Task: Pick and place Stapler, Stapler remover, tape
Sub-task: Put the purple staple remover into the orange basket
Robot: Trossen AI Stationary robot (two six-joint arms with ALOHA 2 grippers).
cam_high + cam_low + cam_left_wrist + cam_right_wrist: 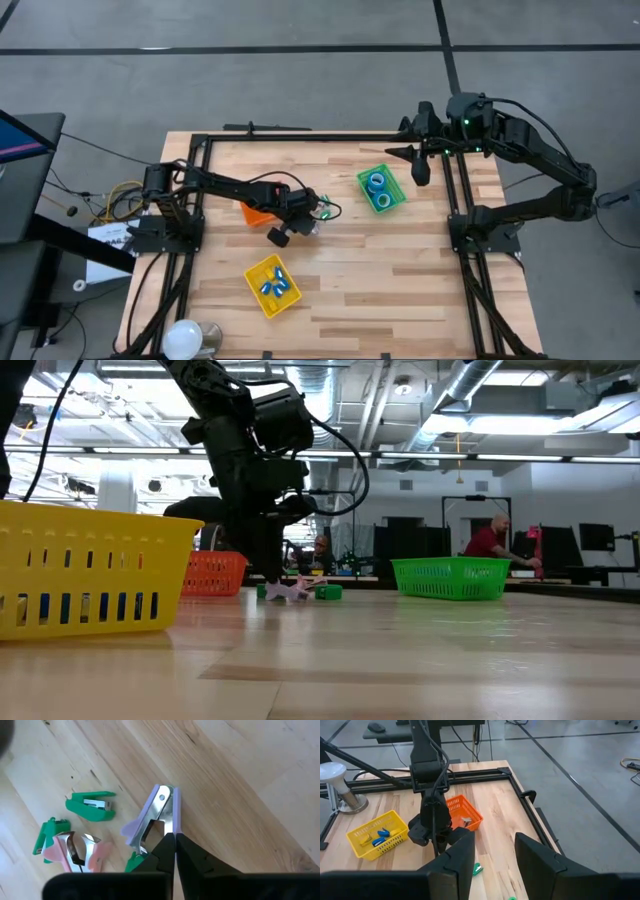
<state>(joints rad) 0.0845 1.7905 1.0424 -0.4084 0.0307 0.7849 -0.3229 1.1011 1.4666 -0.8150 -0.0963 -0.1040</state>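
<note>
My left gripper point(173, 836) is low over the table's middle point(312, 215), shut on a lilac staple remover point(160, 807) with metal jaws. Beside it on the wood lie a small green stapler point(90, 804), a pink staple remover point(75, 851) and another green piece point(47, 836). Blue tape rolls point(378, 190) lie in the green bin point(398, 186). My right gripper point(420, 170) is open in the air beside the green bin, toward the far right, and its wrist view point(495, 845) shows nothing between the fingers. My left gripper pinches the lilac staple remover between its two shut fingers, at the end nearest the wrist point(169, 829). The fingers point(162, 847) come from above and lie along it. In the low view the fingertips point(272, 575) reach nearly to the wood; I cannot tell whether the remover is lifted clear.
An orange bin point(255, 213) stands just left of my left gripper. A yellow bin point(272, 285) with small blue oblong pieces stands toward the near edge. A lamp base point(190, 338) is at the near left corner. A black frame point(455, 200) borders the table.
</note>
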